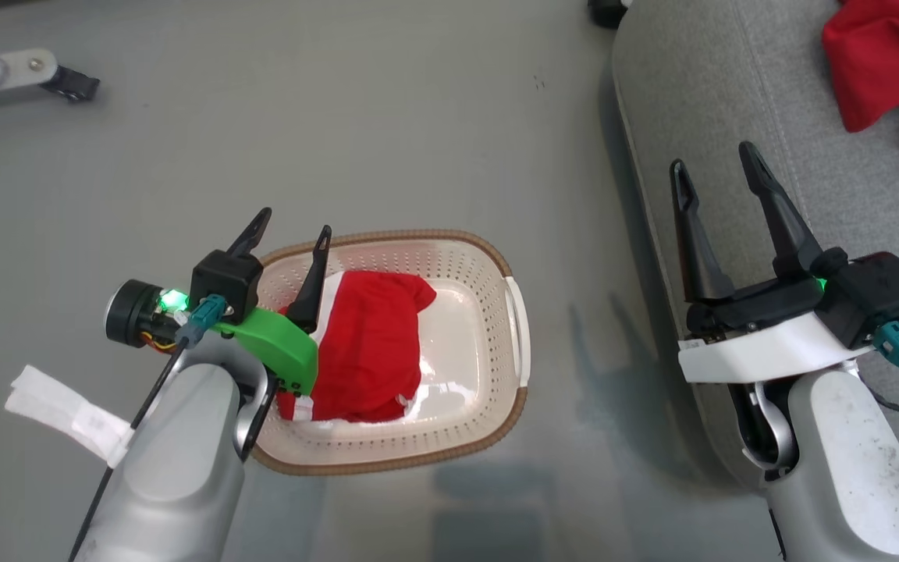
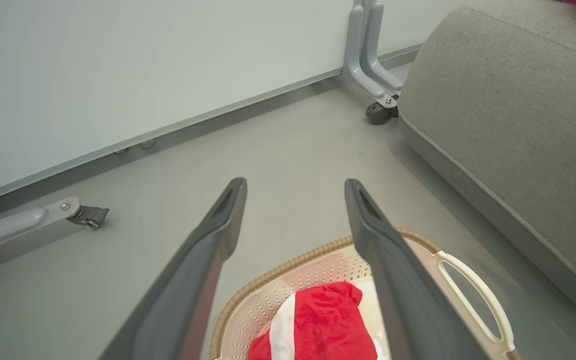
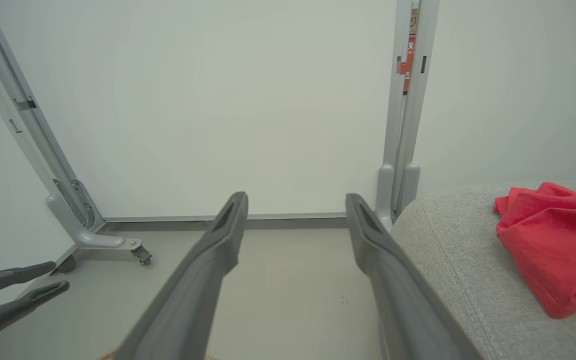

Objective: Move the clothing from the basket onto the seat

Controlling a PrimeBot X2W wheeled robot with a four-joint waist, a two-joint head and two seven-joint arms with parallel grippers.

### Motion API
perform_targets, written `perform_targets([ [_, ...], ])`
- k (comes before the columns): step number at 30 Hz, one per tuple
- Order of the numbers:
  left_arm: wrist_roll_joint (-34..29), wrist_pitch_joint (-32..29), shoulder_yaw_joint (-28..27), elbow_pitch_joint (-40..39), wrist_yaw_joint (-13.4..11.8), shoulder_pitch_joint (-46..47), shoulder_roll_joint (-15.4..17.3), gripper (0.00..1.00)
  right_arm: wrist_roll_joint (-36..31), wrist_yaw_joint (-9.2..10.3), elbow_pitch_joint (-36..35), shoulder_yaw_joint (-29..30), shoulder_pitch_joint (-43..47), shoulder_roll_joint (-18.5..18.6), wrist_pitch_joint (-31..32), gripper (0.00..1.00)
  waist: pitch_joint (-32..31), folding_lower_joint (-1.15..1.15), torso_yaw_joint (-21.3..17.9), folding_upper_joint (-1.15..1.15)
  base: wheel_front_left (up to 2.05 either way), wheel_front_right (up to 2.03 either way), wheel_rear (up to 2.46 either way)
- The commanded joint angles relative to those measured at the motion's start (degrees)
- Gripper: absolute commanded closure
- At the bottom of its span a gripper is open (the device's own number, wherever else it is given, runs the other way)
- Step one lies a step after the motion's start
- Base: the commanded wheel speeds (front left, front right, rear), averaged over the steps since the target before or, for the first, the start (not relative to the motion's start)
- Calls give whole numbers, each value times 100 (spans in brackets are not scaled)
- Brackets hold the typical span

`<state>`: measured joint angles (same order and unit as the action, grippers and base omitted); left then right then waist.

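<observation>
Red cloth with a white stripe [image 1: 375, 343] lies bunched in the basket [image 1: 496, 437], toward its left half; we take it for the shorts. A second red garment [image 1: 883, 62] already rests on the seat [image 1: 730, 94], which stands to the right of the basket across a strip of bare floor [image 1: 418, 117]. Our left tool [image 1: 293, 222] hangs over the basket's left rim, fingers spread and empty, tips pointing past the far rim. Our right tool [image 1: 713, 156] is well apart from the basket on its right side, above the seat's edge, likewise spread and carrying nothing.

We judge the step in hand to be the pick of the piece in the basket. To do it well, we should tip the left tool down so its fingers point into the basket rather than across it. We should then shift toward the basket's middle and straddle a raised fold near the stripe, not a flat patch. A thick bunch is less likely to slip, and a straight lift clears the rim before we swing right of the basket. The basket looks light, so a finger catching its perforated wall could drag it.

Our left forearm [image 1: 176, 453] covers the cloth's near-left corner and that stretch of the basket's rim. The garment right of the basket is cut off by the frame edge, so we cannot read any lettering.
</observation>
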<state>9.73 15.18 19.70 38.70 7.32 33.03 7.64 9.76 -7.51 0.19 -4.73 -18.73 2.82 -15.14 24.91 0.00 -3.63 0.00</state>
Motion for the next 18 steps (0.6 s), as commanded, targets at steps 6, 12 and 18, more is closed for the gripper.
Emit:
perform_targets([
  [6,-11,-5,527,598,23,645,205,0,25,4,-125,-83,-408,13,-1,0,1130,0,-476,0,0,0,0],
  [12,-49,-5,1150,1154,21,1097,337,0,25,4,-230,-171,-621,11,-1,0,1611,0,-616,0,0,0,0],
  [18,-34,-5,1810,1693,20,1535,406,0,23,4,-324,-238,-789,12,-1,0,2022,0,-697,0,0,0,0],
])
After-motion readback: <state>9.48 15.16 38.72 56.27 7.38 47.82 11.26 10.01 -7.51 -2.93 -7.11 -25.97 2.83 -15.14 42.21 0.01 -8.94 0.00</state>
